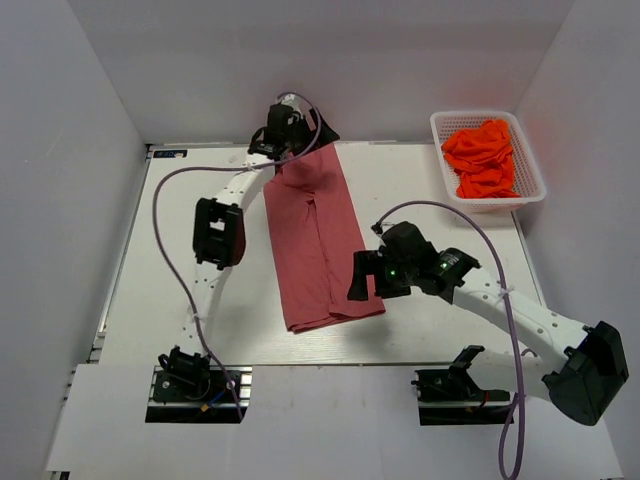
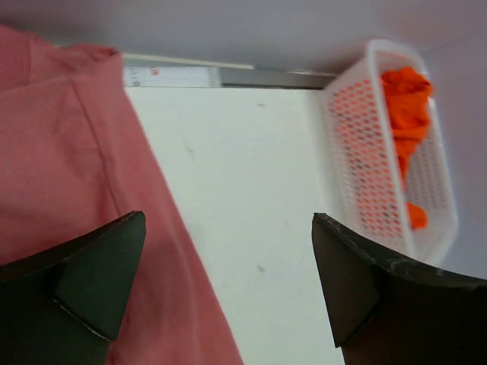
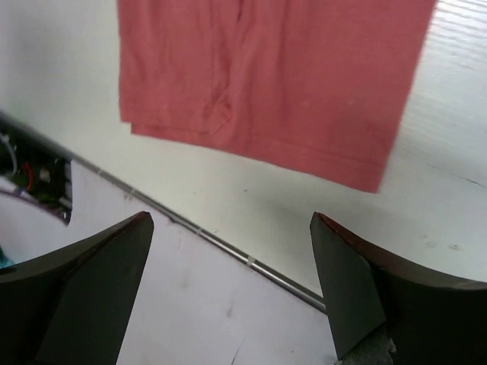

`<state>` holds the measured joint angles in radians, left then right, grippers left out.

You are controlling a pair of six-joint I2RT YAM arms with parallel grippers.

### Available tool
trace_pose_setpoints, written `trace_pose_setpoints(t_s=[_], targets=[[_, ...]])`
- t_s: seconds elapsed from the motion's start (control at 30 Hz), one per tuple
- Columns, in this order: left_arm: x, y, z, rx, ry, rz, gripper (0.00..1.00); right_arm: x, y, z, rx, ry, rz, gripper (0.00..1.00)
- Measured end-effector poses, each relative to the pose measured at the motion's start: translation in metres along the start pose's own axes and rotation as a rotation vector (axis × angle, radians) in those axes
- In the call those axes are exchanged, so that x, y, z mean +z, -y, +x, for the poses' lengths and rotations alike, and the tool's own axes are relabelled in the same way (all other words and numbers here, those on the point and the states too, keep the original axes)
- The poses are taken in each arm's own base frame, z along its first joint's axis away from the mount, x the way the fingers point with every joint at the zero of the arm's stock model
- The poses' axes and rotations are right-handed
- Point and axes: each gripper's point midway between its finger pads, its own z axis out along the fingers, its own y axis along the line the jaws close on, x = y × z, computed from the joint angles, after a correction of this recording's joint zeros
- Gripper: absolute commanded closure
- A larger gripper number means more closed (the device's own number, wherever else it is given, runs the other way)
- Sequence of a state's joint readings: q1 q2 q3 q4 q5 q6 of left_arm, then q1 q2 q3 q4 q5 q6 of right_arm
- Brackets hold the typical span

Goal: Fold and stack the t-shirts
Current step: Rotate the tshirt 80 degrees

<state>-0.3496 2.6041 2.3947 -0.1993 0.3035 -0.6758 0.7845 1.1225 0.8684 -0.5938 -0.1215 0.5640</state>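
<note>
A white table (image 1: 430,330) fills the floor of a plain white-walled enclosure (image 1: 300,60). On it lies the rose-red t-shirt (image 1: 315,240), folded lengthwise into a long narrow strip. It runs from the far edge of the table towards the near edge, a little left of centre, and its near hem ends short of the table's front. A soft crease runs down its middle, and the cloth lies flat in layers. The left gripper (image 1: 285,140) sits at the far end of the strip with its jaws spread wide and nothing between them. In the left wrist view, one finger (image 2: 91,281) stands over the shirt's (image 2: 68,152) edge and the other over bare table. The right gripper (image 1: 362,283) is at the shirt's near right corner, jaws likewise wide apart and holding nothing. Its wrist view shows the shirt's (image 3: 274,76) hem ahead of the fingers (image 3: 99,289); they do not touch the cloth. A lilac cable (image 1: 165,230) loops along the left arm, and another (image 1: 440,207) arcs over the right. Well apart from the shirt, in the far right corner, a white plastic mesh basket (image 1: 535,185) holds the crumpled bright orange t-shirts (image 1: 483,158).
</note>
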Motion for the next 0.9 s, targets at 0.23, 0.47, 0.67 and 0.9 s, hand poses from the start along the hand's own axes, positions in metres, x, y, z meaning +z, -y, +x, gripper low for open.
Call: trace_pose_setpoints(t_s=[0.23,0.47,0.67,0.9], targets=[[-0.174,0.114,-0.037,0.113,0.017,0.084,0.0,0.017,0.036,-0.01,0.081,0.027,0.18,0.1],[-0.323,0.1,0.124,0.042,-0.19,0.056,0.0,0.031,0.066,-0.006,0.142,0.004,0.259,0.1],[-0.377,-0.005,0.302,-0.148,-0.625,-0.226,0.0,0.038,0.081,0.02,0.152,-0.072,0.249,0.1],[-0.402,-0.011,0.352,-0.156,-0.798,-0.296,0.09,0.05,0.078,0.029,0.157,-0.117,0.194,0.12]])
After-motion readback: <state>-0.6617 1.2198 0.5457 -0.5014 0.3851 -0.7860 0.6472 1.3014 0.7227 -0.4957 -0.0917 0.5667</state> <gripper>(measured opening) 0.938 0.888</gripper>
